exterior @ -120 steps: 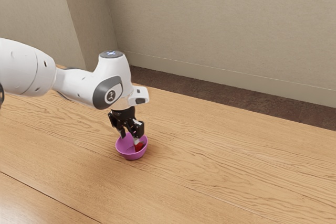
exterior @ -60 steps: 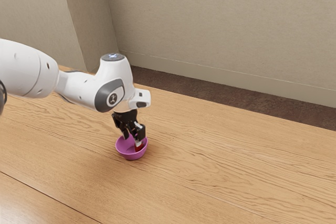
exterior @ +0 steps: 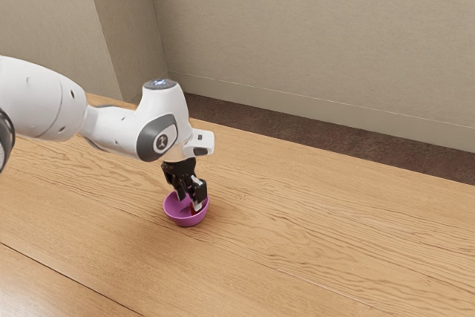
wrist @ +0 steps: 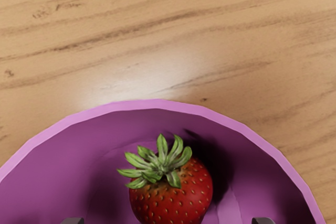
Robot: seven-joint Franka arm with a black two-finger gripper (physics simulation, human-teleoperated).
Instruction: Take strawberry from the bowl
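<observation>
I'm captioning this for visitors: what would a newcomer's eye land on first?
Probably the red strawberry with its green leafy cap, lying inside the purple bowl. Next, the white arm, coming in from the exterior view's left, its open black gripper reaching down into the bowl.

The hand (exterior: pixel 189 201) partly hides the strawberry (wrist: pixel 170 198) beneath it; the wrist view's edge cuts off that strawberry and the bowl (wrist: pixel 157 104) around it.

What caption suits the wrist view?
Red strawberry with green leaves, inside a purple bowl on a wood-grain table.
</observation>
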